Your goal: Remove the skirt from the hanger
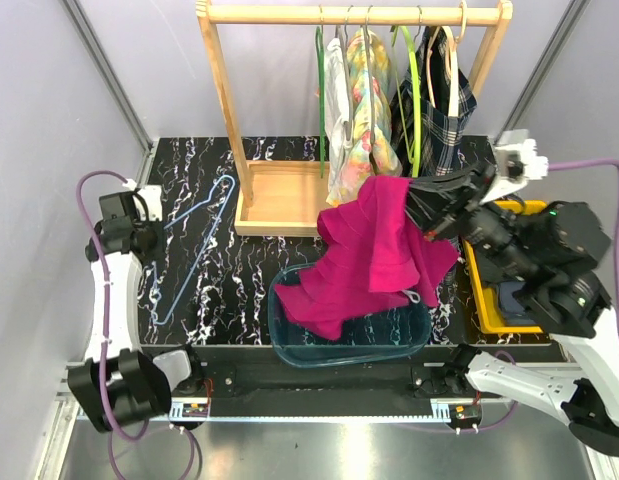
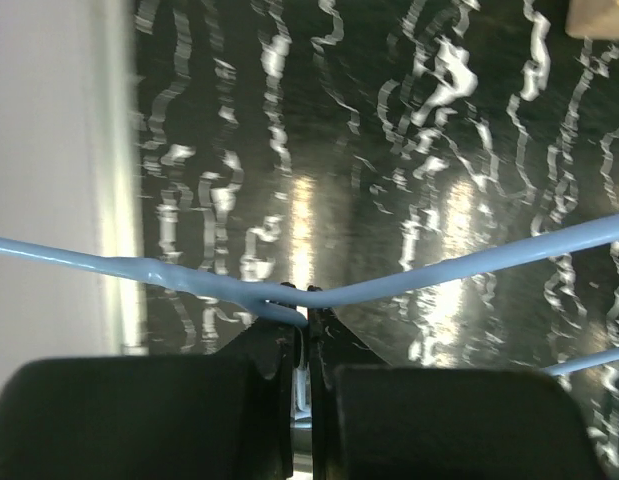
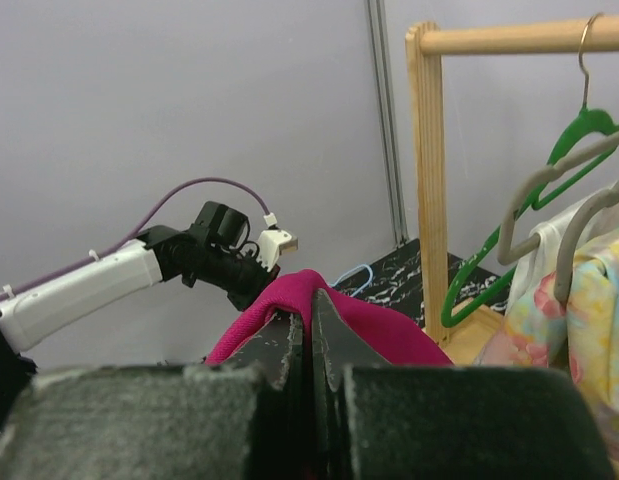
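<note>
The magenta skirt (image 1: 364,255) hangs from my right gripper (image 1: 421,208), which is shut on its upper edge. Its lower part drapes into a clear blue tub (image 1: 289,345). In the right wrist view the skirt (image 3: 389,335) folds over the closed fingertips of the gripper (image 3: 311,312). The light blue wire hanger (image 1: 194,215) is held bare above the black marbled table at the left. My left gripper (image 1: 149,238) is shut on it. In the left wrist view the hanger wire (image 2: 459,265) crosses the tips of the gripper (image 2: 304,300).
A wooden clothes rack (image 1: 224,95) stands at the back centre, with several garments on hangers (image 1: 354,110) and a plaid garment (image 1: 444,120). A yellow bin (image 1: 479,300) sits at the right under my right arm. Grey walls close in both sides.
</note>
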